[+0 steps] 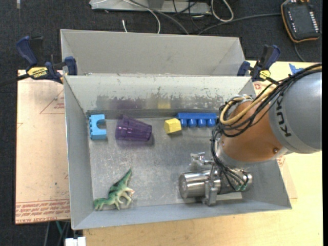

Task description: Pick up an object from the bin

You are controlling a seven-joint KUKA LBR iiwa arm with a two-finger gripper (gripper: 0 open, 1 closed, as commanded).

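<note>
Objects lie scattered across the floor of a grey sheet-metal bin [77, 137] with sloping walls, five of them in all, each apart from the others. Four sit in a row along the far wall. Nearest the far-left corner stands a light blue plastic block with an arched cut-out [97, 127]. Just beside it, toward the right, a translucent purple ribbed plastic cup [133, 130] lies on its side, its mouth turned to the left. Further right sits a small yellow cube [173, 125], tilted a little. Close to that cube, a long blue studded plastic brick [197, 120] lies flat against the foot of the far wall and runs under the arm. In the near-left corner a green toy dinosaur with a pale belly [117, 193] lies on its side, tail pointing toward the middle of the bin. The silver cylindrical gripper [196, 186] is down low in the near-right corner, close to the near wall. It is well apart from the dinosaur and the purple cup; the yellow cube and the blue brick are the nearest things to it. Whether the jaws are apart or together cannot be told, since the gripper body hides them. Above the gripper the orange wrist cover [251, 142] and looped black and yellow cables [237, 111] hang over the bin's right side.
</note>
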